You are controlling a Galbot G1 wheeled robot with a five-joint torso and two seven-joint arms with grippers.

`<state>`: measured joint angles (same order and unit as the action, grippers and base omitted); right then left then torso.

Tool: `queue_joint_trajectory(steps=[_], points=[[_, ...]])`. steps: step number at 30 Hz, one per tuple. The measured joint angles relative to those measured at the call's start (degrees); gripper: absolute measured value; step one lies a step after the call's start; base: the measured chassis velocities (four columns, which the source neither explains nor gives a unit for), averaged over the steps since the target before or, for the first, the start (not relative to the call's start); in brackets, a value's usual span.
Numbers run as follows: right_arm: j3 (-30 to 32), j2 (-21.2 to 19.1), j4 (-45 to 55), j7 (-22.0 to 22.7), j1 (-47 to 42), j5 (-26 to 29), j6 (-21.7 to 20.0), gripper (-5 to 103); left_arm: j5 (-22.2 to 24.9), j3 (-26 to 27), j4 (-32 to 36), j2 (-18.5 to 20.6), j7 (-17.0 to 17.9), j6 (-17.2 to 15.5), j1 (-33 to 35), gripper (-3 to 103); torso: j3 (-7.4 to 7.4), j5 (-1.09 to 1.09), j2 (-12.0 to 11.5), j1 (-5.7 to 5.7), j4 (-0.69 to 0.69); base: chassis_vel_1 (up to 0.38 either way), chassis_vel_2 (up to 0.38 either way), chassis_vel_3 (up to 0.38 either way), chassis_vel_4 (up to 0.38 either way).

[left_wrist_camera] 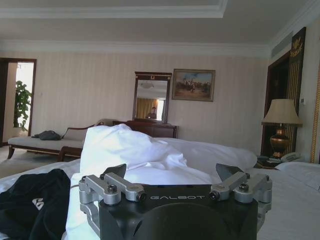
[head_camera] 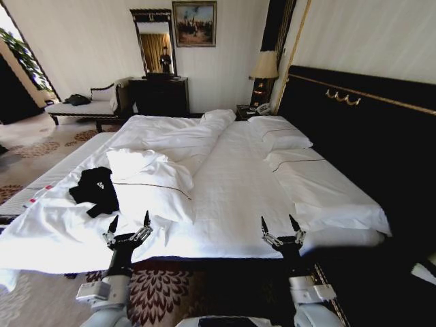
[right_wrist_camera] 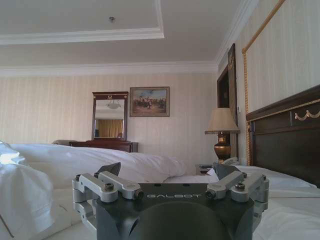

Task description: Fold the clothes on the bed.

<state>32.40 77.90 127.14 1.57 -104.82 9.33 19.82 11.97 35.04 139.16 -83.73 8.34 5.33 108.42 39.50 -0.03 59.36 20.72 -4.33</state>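
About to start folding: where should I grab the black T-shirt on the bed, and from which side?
The black T-shirt lies crumpled near the bed's left edge, beyond the open left gripper. Probably best to come from above with that gripper and pinch the near loose edge, where fabric sticks out toward the robot. The open right gripper hovers farther away.

Hotel-style bedroom. A very large bed [head_camera: 238, 184] with white sheets, a rumpled duvet [head_camera: 163, 146] and pillows [head_camera: 279, 133] occupies the centre of the head view, backed at 3 o'clock by a tall dark headboard [head_camera: 361, 116] with gold trim. At 12 o'clock stand a dark dresser [head_camera: 158, 95] with a framed mirror [head_camera: 154, 42] and a gilt-framed painting [head_camera: 195, 23] on pale striped wallpaper. A table lamp [head_camera: 264, 71] and a telephone [head_camera: 263, 108] sit on the bedside table at 1 o'clock. A cushioned chaise [head_camera: 85, 107] lies at 10 o'clock, and patterned carpet [head_camera: 153, 293] covers the floor. Crown moulding [right_wrist_camera: 100, 36] edges the ceiling.
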Motion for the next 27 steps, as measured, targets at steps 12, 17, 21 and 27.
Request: queue_joint_trajectory(steps=[12,17,21,27], points=[[-0.45,0.07,-0.40,0.46,0.69,-0.24,0.78,100,-0.50,0.20,0.13,-0.97,0.22,0.09,0.54,100,0.00,0.00,0.01,0.00,0.00,-0.118,0.118,0.114,-0.110],[-0.66,0.06,-0.70,1.00,1.21,-0.18,1.71,100,-0.84,0.34,0.21,-1.28,0.56,0.29,0.71,100,0.00,0.00,0.00,0.01,0.01,-0.026,0.014,0.025,-0.020],[-0.55,-0.04,-0.89,1.08,1.30,-0.12,1.82,100,-1.07,0.47,0.31,-1.47,0.92,0.32,0.90,100,0.00,0.00,0.01,0.00,0.00,0.000,0.000,0.000,0.000],[-0.33,-0.05,-1.28,1.10,1.69,-0.62,1.83,100,-1.65,0.50,0.77,-1.78,0.97,0.39,1.33,100,-0.01,0.00,0.01,-0.01,0.00,0.000,0.000,0.000,0.000]])
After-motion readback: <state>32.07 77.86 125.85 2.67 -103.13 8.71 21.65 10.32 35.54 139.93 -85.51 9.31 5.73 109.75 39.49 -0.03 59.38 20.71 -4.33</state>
